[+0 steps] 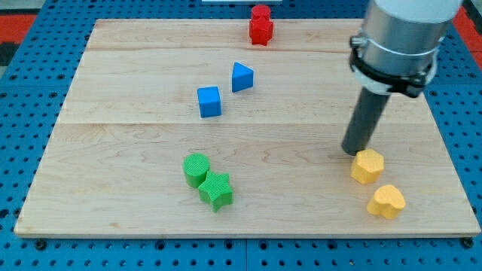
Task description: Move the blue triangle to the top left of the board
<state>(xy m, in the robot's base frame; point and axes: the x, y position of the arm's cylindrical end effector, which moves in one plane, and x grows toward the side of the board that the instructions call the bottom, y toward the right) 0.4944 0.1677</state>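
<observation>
The blue triangle (242, 77) lies on the wooden board (120, 83) a little above its middle. A blue cube (209, 102) sits just to its lower left, apart from it. My tip (352, 153) is far to the view's right of the triangle, low on the board's right side. It stands right at the upper left edge of a yellow hexagon block (367, 165).
A red block (260, 25) stands at the board's top edge, above the triangle. A green cylinder (196, 169) and a green star (216, 190) touch each other at the lower middle. A yellow heart block (386, 201) lies at the lower right.
</observation>
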